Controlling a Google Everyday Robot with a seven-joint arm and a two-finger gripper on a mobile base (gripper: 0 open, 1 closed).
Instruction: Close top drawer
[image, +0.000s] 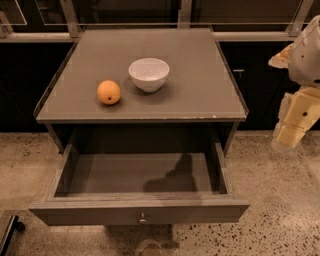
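The gripper (290, 131) hangs out at the right edge, above the speckled floor (280, 200), touching nothing. It's spread wide open. The top drawer (100, 212) sits well off to its left and lower, pulled far out of the cabinet (205, 90), knob (143, 218) facing the camera. Further left and up, a white bowl (149, 74) and an orange (108, 92) sit on top.
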